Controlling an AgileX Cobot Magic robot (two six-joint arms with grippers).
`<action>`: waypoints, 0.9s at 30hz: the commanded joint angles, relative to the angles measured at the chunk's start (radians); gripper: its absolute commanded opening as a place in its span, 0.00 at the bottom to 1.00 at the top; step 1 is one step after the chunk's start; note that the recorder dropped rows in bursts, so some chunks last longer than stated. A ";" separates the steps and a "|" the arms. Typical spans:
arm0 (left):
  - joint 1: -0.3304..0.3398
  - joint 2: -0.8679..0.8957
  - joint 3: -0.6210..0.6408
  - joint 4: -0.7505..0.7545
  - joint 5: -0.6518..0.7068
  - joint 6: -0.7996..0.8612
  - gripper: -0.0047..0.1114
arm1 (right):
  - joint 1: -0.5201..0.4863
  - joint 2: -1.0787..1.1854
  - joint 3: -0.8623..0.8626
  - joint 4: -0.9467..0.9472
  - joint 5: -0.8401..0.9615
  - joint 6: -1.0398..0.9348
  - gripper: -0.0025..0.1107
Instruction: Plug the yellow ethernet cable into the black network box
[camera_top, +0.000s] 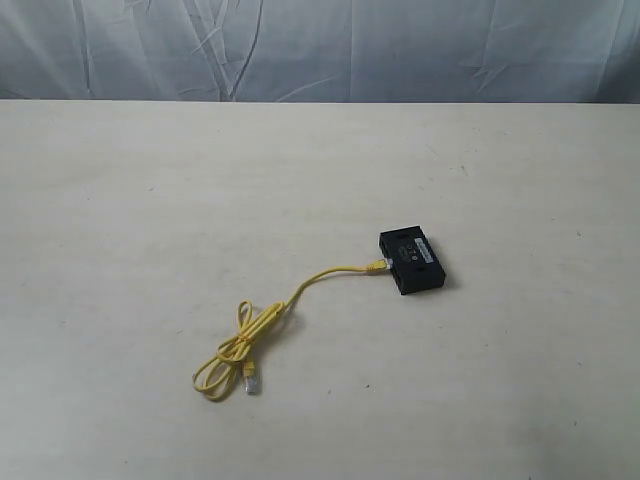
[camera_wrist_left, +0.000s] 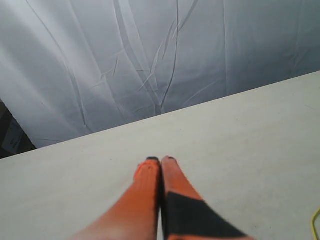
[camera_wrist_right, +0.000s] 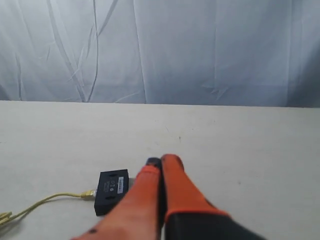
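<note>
The black network box (camera_top: 411, 262) lies flat on the table (camera_top: 150, 200), right of centre. The yellow ethernet cable (camera_top: 300, 290) runs from the box's left side, where one plug (camera_top: 377, 265) meets it, down to a loose loop (camera_top: 225, 365) with the other plug (camera_top: 251, 381) free on the table. In the right wrist view the box (camera_wrist_right: 111, 190) and the cable (camera_wrist_right: 50, 200) lie beside my right gripper (camera_wrist_right: 161, 161), which is shut and empty. My left gripper (camera_wrist_left: 160, 160) is shut on nothing above bare table; a bit of yellow cable (camera_wrist_left: 315, 222) shows at the frame's edge. Neither gripper appears in the exterior view.
A creased pale blue-grey cloth (camera_top: 320, 45) hangs behind the table's far edge. The tabletop (camera_wrist_right: 240, 145) is a plain off-white surface with only small marks on it.
</note>
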 joint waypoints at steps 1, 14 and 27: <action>0.003 -0.008 0.006 0.007 -0.004 -0.005 0.04 | -0.004 -0.005 0.051 -0.050 -0.035 0.073 0.02; 0.003 -0.008 0.006 0.007 -0.004 -0.005 0.04 | -0.004 -0.005 0.126 -0.129 -0.081 0.111 0.02; 0.003 -0.008 0.006 0.007 -0.004 -0.005 0.04 | -0.004 -0.005 0.126 -0.180 -0.083 0.186 0.02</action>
